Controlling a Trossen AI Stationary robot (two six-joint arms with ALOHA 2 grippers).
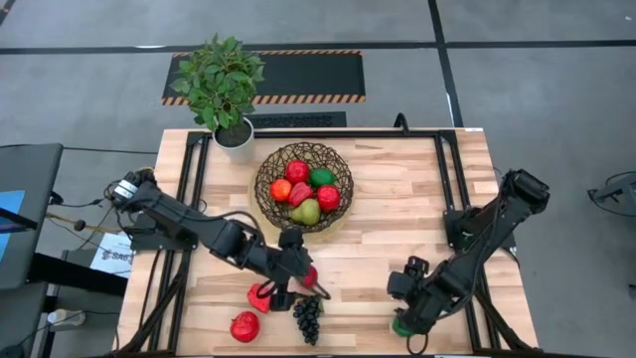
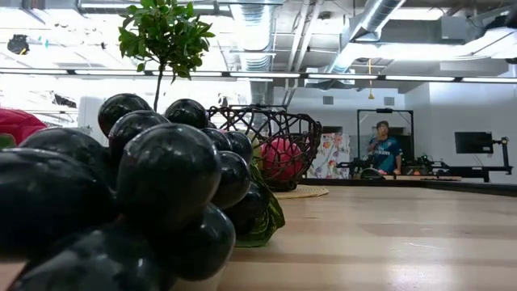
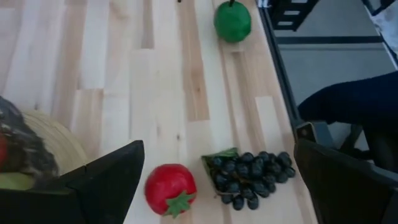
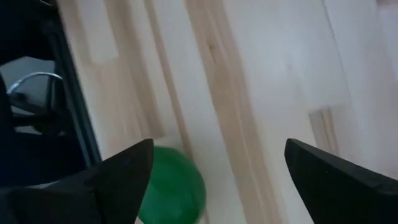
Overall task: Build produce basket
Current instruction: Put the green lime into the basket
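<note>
The woven dark basket stands on its tan base at the table's middle and holds red, green and orange pieces and a pear. On the near part of the table lie a red fruit with a green calyx, the grape bunch and two more red pieces. My left gripper is open above that red fruit, not touching it. My right gripper is open over a green fruit near the table's near edge, one finger at its side.
A white pot with a leafy plant stands at the far left corner. The grape bunch fills the low view's near side, with the basket behind it. A person is far back in the room. Bare wood lies between the two grippers.
</note>
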